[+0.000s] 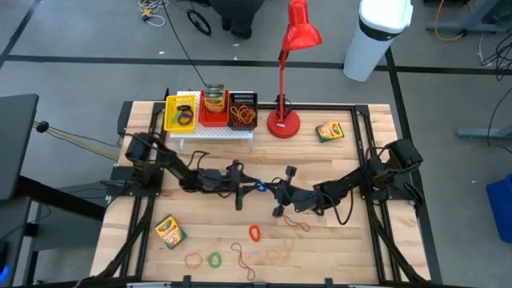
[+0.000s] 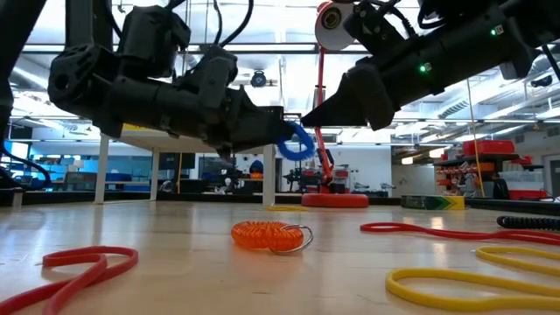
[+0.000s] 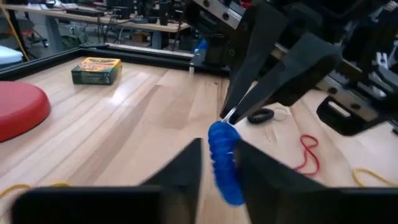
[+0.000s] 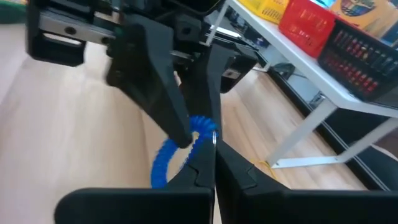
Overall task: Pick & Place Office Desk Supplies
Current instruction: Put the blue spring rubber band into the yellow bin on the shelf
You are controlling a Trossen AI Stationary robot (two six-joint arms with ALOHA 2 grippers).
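High view puts us straight above the wooden desk [image 1: 352, 240], and we read it from the left. A green-and-yellow crayon box [image 1: 169, 231] lies flat near the front left corner. At the back left a white rack [image 1: 214, 133] carries a yellow bin [image 1: 182, 113], a red bin [image 1: 214, 108] and a dark bin [image 1: 242, 110], all holding supplies we cannot sort out from this height. Along the front edge we see loose rubber bands, among them a green loop [image 1: 214, 259] and an orange coiled band [image 1: 255, 234].

At mid-desk the two arms meet over a blue coiled band [image 1: 259, 188], raised clear of the wood. The left pincer [image 1: 238, 189] has its fingers drawn in close on either side of the blue coil; in its wrist view the coil [image 3: 222, 163] stands between the two dark fingers [image 3: 181, 163]. We cannot say how firmly it grips. The right pincer [image 1: 282, 192] is fully closed, its tips pinching the thin metal ring at the coil's end. From the right wrist the blue band [image 4: 180, 149] is partly hidden behind both sets of fingers.

Right of centre a red lamp [image 1: 286, 72] stands on its round base, and a second crayon box [image 1: 329, 131] lies beside it.

From the low view, the blue coil [image 2: 300, 142] hangs between the pincers above the orange one [image 2: 266, 234].
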